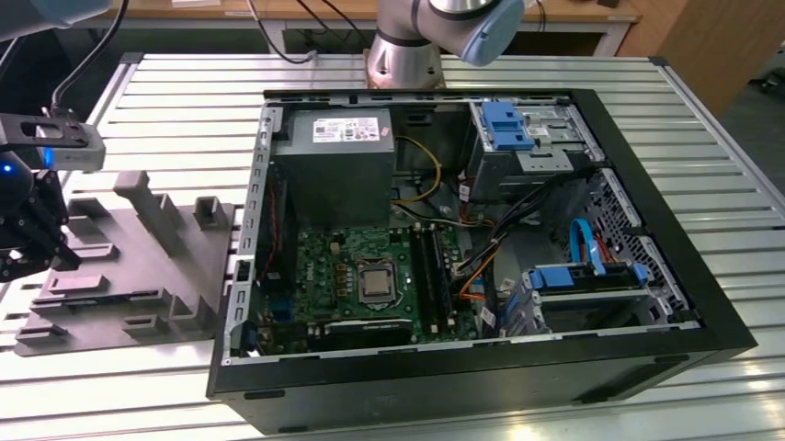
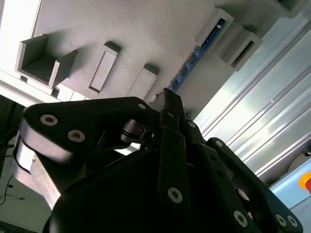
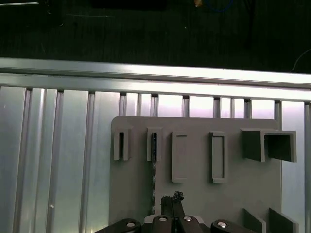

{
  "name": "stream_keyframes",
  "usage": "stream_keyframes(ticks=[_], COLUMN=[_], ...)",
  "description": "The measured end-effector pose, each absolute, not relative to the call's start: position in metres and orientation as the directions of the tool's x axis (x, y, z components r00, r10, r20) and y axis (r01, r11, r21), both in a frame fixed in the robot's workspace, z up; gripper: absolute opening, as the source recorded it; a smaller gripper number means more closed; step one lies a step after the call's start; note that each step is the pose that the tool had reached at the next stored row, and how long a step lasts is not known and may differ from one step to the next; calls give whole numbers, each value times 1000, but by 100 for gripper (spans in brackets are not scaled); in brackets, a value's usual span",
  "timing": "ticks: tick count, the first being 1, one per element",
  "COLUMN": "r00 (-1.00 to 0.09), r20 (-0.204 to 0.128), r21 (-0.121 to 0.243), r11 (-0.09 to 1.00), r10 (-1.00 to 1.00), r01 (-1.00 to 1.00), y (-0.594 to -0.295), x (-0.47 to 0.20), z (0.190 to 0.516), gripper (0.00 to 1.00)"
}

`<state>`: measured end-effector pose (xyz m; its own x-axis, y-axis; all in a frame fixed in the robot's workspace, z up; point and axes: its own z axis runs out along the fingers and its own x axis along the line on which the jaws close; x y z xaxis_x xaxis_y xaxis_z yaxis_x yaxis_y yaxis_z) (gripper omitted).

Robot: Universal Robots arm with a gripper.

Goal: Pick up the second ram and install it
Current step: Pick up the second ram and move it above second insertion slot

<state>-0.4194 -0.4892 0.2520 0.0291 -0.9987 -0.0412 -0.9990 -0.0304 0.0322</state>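
The hand (image 1: 28, 257) hangs over the grey holder tray (image 1: 135, 276). The tray lies on the slatted metal worktop (image 1: 711, 119), at 9 o'clock from the open computer case (image 1: 491, 358) in the exterior view. The hand sits toward the tray's own 9 o'clock edge. In both wrist views its fingers (image 2: 170, 141) look pressed together at the tips, with nothing caught between them.

The second ram (image 2: 195, 56) stands on its long edge in the tray, a thin blue-green stick with small dark chips along its face. In the first wrist view 1 end rests in a narrow upright cradle (image 3: 149, 145). The fingertips sit just beside the other end, and as far as I can judge they are not touching it. It has not been lifted. The long black slots (image 1: 432, 266) on the green motherboard (image 1: 331, 262) lie well apart from it, inside the case at about 3 o'clock from the tray.

I judge the stick to be light and stiff but brittle. It will not flex much before something cracks, and its chips and contact edge are easily harmed. Its 2 flat faces are smooth, so an off-centre pinch could let it swing. The safest hold looks to be across those faces, near the middle of the free upper edge and clear of the cradle.
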Motion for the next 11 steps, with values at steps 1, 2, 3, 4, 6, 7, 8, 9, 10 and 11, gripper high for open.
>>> stream_keyframes(ticks=[1, 2, 3, 4, 6, 7, 8, 9, 10, 11], r00=[29, 29, 29, 29, 29, 29, 29, 29, 29, 29], r20=[-41, -41, -41, -41, -41, -41, -41, -41, -41, -41], r21=[32, 32, 32, 32, 32, 32, 32, 32, 32, 32], r11=[-30, -30, -31, -31, -31, -31, -31, -31, -31, -31], r10=[-999, -999, -999, -999, -999, -999, -999, -999, -999, -999], r01=[-999, -999, -999, -999, -999, -999, -999, -999, -999, -999], y=[-489, -489, -489, -489, -489, -489, -489, -489, -489, -489], x=[-419, -419, -419, -419, -419, -419, -419, -419, -419, -419], z=[252, 252, 252, 252, 252, 252, 251, 250, 248, 247], gripper=[10, 10, 10, 10, 10, 10, 10, 10, 10, 10])
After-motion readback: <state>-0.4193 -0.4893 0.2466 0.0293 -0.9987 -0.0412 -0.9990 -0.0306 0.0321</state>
